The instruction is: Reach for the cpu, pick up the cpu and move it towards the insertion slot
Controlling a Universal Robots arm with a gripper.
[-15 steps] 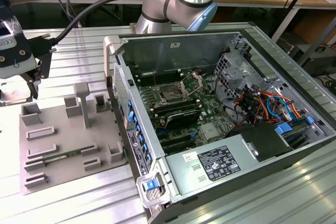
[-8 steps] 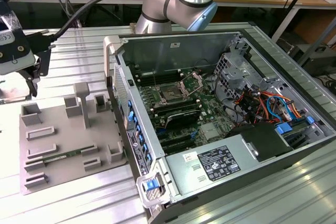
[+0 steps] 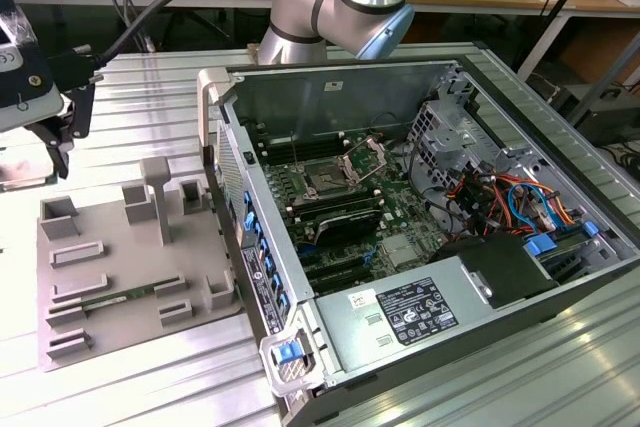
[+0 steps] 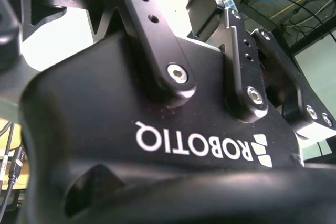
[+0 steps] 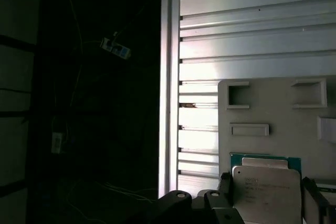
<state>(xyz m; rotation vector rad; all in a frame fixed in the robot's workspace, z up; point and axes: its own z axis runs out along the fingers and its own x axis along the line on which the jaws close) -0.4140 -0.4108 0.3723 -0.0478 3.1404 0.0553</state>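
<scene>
In the first wrist view the cpu (image 5: 265, 195), a flat square chip with a pale silver top and a green edge, sits between the two dark fingers of my gripper (image 5: 266, 187), which is shut on its sides. It hangs above the grey fixture plate (image 5: 273, 108). In the exterior view my gripper (image 3: 55, 142) is at the far left, above the table and well away from the computer. The insertion slot (image 3: 325, 183), a square socket with a dark centre and its silver bracket raised, lies on the motherboard inside the open case. The second wrist view shows my gripper's black housing (image 4: 157, 129).
A grey fixture plate (image 3: 100, 297) with raised pockets lies on the ribbed metal table (image 3: 130, 87). The case wall (image 3: 225, 167) stands between the plate and the motherboard. Cables (image 3: 500, 197) crowd the case's right side. The table's edge (image 5: 170, 77) borders dark floor.
</scene>
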